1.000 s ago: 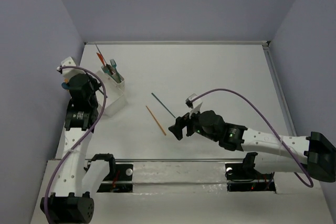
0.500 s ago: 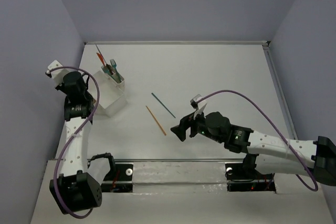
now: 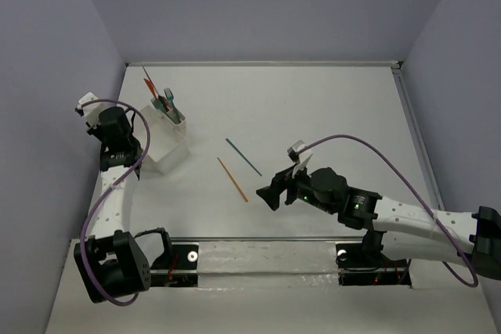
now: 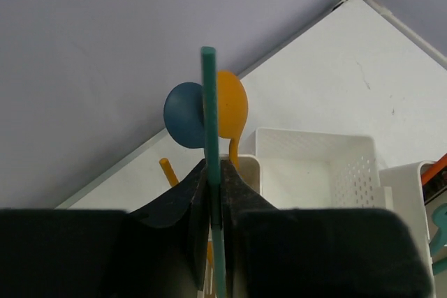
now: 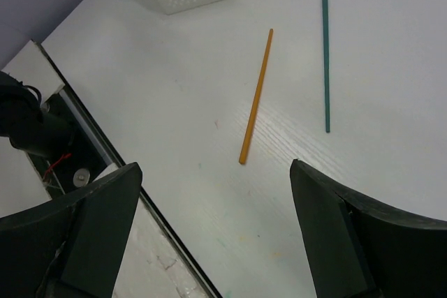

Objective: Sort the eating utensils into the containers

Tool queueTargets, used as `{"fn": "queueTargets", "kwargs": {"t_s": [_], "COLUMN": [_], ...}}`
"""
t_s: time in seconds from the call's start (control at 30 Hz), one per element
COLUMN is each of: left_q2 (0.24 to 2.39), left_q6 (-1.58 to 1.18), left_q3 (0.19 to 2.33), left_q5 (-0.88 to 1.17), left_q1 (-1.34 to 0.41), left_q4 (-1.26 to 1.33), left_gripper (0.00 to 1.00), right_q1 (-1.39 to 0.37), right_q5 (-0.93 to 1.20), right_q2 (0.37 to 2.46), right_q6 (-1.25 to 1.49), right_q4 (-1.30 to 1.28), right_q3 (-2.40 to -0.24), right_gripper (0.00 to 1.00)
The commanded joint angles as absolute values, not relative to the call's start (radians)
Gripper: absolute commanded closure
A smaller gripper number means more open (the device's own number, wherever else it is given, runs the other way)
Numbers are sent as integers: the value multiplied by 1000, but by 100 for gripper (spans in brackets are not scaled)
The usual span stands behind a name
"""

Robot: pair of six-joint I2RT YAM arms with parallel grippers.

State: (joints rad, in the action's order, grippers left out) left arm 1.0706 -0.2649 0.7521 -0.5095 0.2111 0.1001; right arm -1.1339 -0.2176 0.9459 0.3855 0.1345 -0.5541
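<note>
Sorting is under way on a white table (image 3: 329, 107): the left claw (image 4: 213, 176) is starting to open on the held teal stick (image 4: 208, 102), which stands upright between its dark fingers close by the left end of the white organiser (image 3: 168, 150); behind the stick the wrist view shows a blue spoon (image 4: 180, 116) and an orange spoon (image 4: 234, 106) standing bowl-up in one compartment, with a perforated compartment just to the right showing nothing inside; forks (image 3: 167, 99) stand in the far compartment. The step in hand appears to be dropping this stick into its slot; the next move likely calls for lining its lower end over the right compartment, lowering it and parting the fingers further without knocking the spoons. The right claw (image 3: 270, 192) hangs with its jaws spread wide and nothing between them, well above the table and near the two pieces left to sort: an orange stick (image 5: 255, 95) and a loose teal stick (image 5: 325, 61), lying flat, near each other but apart, mid-table; the orange one is nearer the claw and looks the likelier next pick, a thin thing that calls for a low, square pinch. The table is matte white with thin grey trim at its far edge; pale lilac walls (image 3: 274, 5) close it in on three sides; a metal rail (image 3: 258, 252) runs along the near edge by the arm bases.
</note>
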Motion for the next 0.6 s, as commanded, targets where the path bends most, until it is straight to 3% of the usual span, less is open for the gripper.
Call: {"fn": "queueTargets", "kwargs": {"t_s": [0.0,0.03,0.07,0.13,0.17,0.27,0.37,0.47,0.57], "left_q2": [1055,1046,1040,1020,1013,980,934,859,777], "left_q6": [-255,-264,-267,-276,-284,-296,-302,-302,-290], "left_q3": [756,758,759,759,759,762,776,772,764], "left_q5": [-468,-462,-448,-440,-436,-397,-370,-342,-319], "left_q1": [215,215,215,215,215,215,171,109,58], "left_q4": [161,161,158,155,153,147,137,135,140], "left_gripper": [79,71,56,44,31,12,3,1,1], "right_q1": [-1138,-1138,-1138,-1138,-1138,-1138,-1138,-1138,-1138], "right_q5": [-216,-218,-224,-227,-224,-218,-221,-213,-213], "right_q2": [994,1009,1043,1075,1087,1141,1212,1316,1385], "right_q6": [388,391,391,399,400,403,400,396,399], "right_q4": [134,123,103,84,71,51,43,-27,-64], "right_q3": [-581,-598,-607,-630,-638,-670,-704,-759,-808], "right_gripper": [8,8,8,8,8,8,7,9,16]}}
